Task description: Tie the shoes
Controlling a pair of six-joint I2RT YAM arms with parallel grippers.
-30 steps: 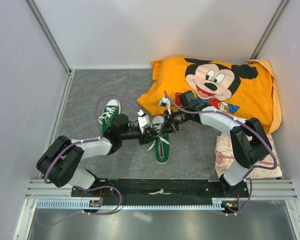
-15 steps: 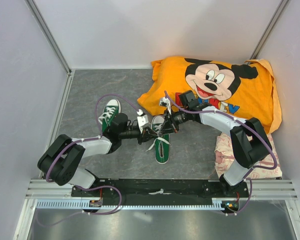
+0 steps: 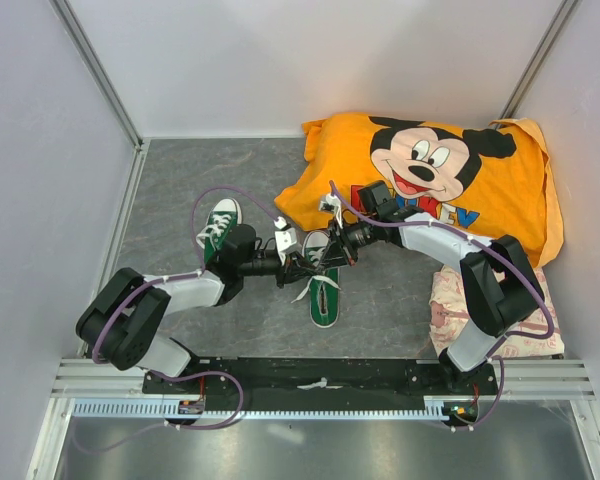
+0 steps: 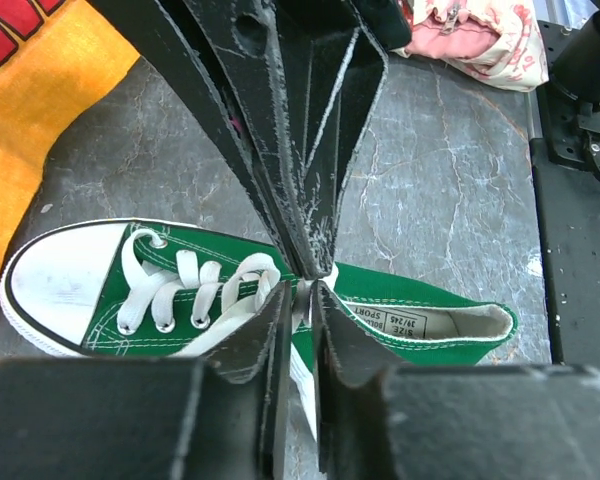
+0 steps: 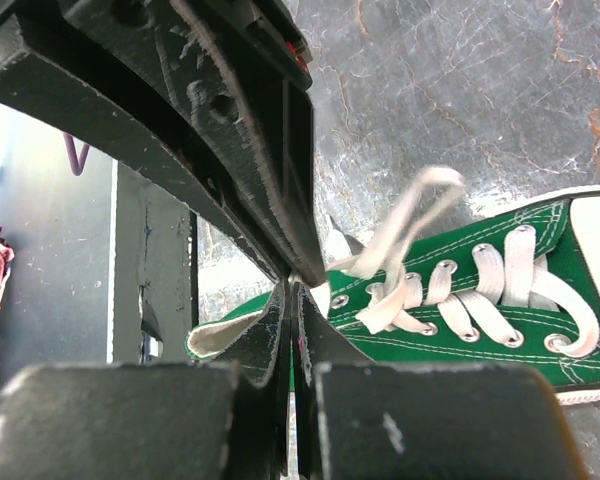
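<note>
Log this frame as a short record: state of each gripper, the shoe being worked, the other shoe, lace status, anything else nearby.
left gripper: shut, pinching a white lace
right gripper: shut on the lace too, tip to tip with the left one
worked shoe: green canvas sneaker with white toe cap, lying under both grippers
other shoe: matching green sneaker, further left, no gripper on it
lace status: loose loop lifted above the eyelets, no bow visible
nearby: orange Mickey Mouse cloth; pink patterned cloth

Black-jointed white arms (image 3: 435, 240) carry purple cables (image 3: 220, 190) and scratched black fingers (image 4: 280, 130).
</note>
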